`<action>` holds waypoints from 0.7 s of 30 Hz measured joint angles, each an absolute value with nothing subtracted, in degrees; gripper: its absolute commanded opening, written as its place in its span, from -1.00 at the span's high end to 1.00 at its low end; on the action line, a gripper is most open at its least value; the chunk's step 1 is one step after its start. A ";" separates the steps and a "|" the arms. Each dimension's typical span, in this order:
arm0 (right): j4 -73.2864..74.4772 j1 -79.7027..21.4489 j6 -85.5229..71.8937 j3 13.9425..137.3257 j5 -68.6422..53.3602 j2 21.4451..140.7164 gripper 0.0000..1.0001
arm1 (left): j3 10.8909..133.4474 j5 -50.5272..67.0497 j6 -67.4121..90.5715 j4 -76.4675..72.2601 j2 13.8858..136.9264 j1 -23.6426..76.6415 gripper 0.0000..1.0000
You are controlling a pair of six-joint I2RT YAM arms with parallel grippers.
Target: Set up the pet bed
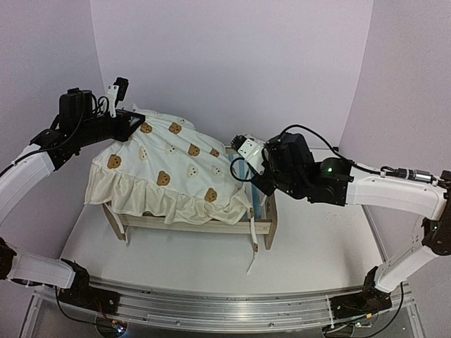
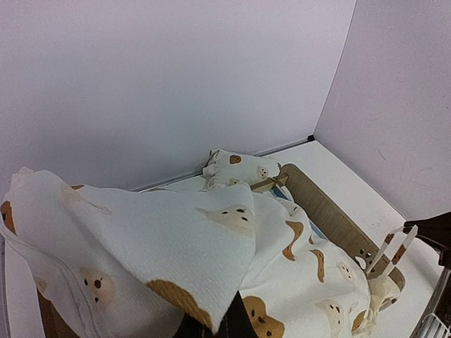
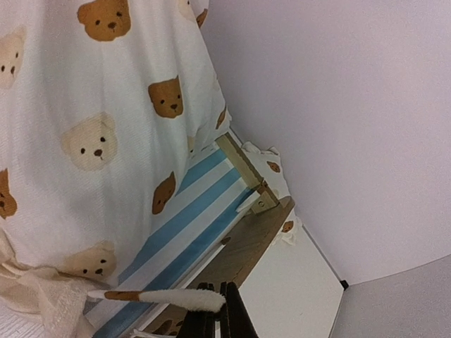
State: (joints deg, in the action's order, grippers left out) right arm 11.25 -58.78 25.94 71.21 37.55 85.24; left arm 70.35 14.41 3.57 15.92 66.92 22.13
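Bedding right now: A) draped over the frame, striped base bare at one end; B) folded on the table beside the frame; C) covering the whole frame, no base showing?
A: the bedding drapes over the pet bed, and the striped base shows bare at the end near the right arm.

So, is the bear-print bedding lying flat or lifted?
Lifted: the left gripper holds a corner of the bear-print bedding high; it slopes over the pet bed.

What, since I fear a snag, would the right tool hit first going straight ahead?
Probably the pet bed: its wooden rail beside the striped base lies just ahead of the right tool, shut on the bedding. Depth is unclear.
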 measured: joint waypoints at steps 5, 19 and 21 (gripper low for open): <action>12.34 -58.52 22.05 66.64 35.11 84.86 1.00 | 70.31 14.41 3.56 15.92 66.92 22.13 1.00; 18.52 -54.50 3.79 61.95 18.03 84.84 -0.22 | 68.92 14.39 4.49 14.88 66.92 22.13 1.00; 19.39 -51.22 0.03 61.92 11.86 84.83 -0.39 | 68.84 14.39 4.54 14.92 66.92 22.13 1.00</action>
State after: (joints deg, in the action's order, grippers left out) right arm 19.39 -51.22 0.03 61.92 11.86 84.83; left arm 68.84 14.39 4.54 14.92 66.92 22.13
